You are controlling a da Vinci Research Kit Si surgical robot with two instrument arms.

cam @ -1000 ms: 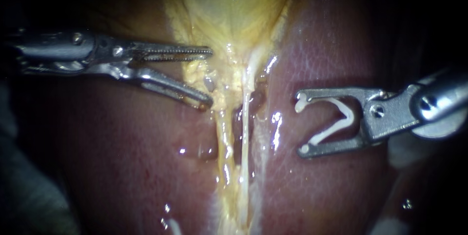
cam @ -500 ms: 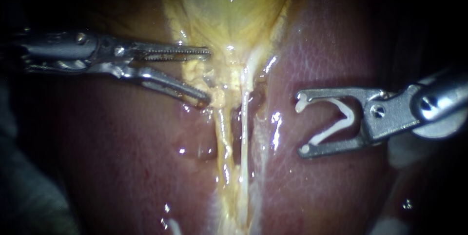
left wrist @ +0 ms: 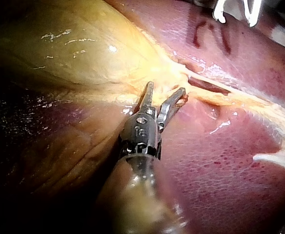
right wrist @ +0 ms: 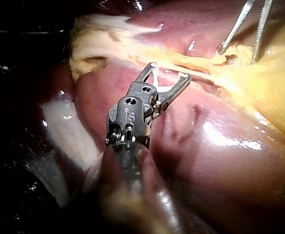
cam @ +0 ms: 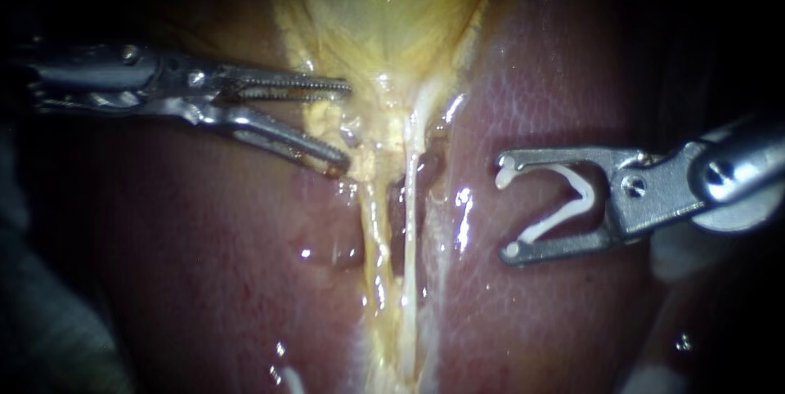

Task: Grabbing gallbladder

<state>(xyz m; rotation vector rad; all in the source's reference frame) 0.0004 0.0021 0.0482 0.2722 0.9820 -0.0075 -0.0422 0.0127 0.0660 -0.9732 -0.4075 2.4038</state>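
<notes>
The yellow gallbladder (cam: 384, 18) lies at the top centre and narrows into pale fatty tissue and thin strands (cam: 409, 222) that run down between the liver lobes. My left instrument (cam: 345, 126) has its serrated jaws open, one on each side of the fatty tissue at the gallbladder's narrow end, without closing on it. In the left wrist view the left instrument (left wrist: 165, 90) shows the same gap, with the gallbladder (left wrist: 84, 53) just ahead. My right instrument (cam: 505, 210) hovers over the right liver lobe with a white clip (cam: 572, 198) seated between its spread jaws, apart from the strands.
Dark red liver (cam: 229, 263) surrounds the strands on both sides and shines wetly. In the right wrist view, the right instrument (right wrist: 170, 72) is over the liver (right wrist: 206, 146), and the left instrument (right wrist: 237, 53) stands ahead of it at the gallbladder (right wrist: 274, 83).
My left instrument's lower jaw has lifted a little, narrowing the gap, and its tips have drawn slightly back to the left. The right instrument has not moved.
</notes>
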